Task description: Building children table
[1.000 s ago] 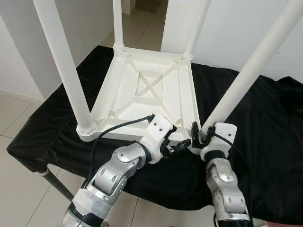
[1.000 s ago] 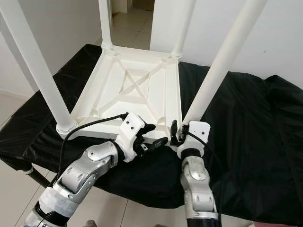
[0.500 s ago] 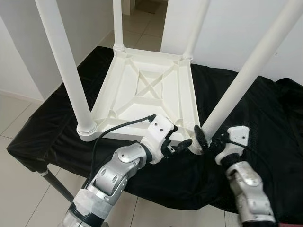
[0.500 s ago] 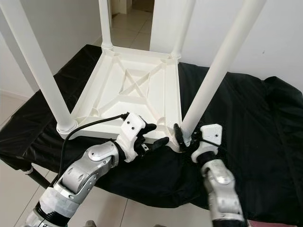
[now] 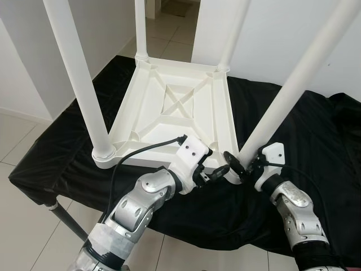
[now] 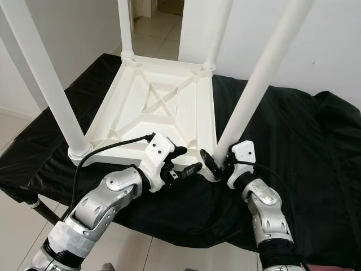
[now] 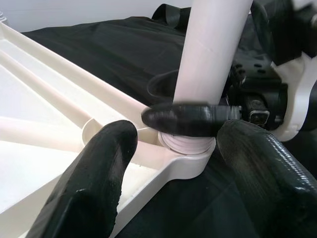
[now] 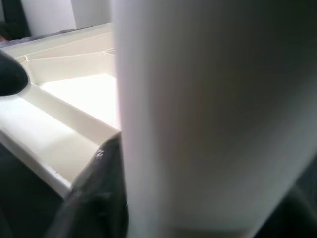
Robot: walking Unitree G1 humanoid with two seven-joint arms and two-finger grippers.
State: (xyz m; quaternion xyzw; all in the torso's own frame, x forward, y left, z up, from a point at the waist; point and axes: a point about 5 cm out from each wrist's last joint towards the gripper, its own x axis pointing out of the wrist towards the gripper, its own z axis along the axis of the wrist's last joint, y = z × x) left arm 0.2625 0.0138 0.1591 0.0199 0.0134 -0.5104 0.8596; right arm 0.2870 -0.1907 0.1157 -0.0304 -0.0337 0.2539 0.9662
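Observation:
A white plastic children's table point(image 5: 148, 107) lies upside down on a black cloth, its legs pointing up. My right gripper point(image 5: 243, 164) comes in from the right at the base of the front right leg point(image 5: 290, 87), where the leg sits in its corner socket point(image 7: 185, 148). One of its fingers point(image 7: 181, 119) lies across the front of the leg; the other is hidden behind it. In the right wrist view the leg point(image 8: 208, 114) sits between the fingers. My left gripper point(image 5: 213, 162) stands open at the tabletop's front edge, just left of that corner, holding nothing.
The black cloth point(image 5: 316, 141) covers a low stand with tiled floor point(image 5: 22, 226) around it. The front left leg point(image 5: 76, 79) and two rear legs point(image 5: 140, 28) rise high near my arms. White walls stand behind, with a doorway at the back.
My right arm has swung out to the right, and its gripper now reaches in sideways around the base of the front right leg. The left arm has stayed put.

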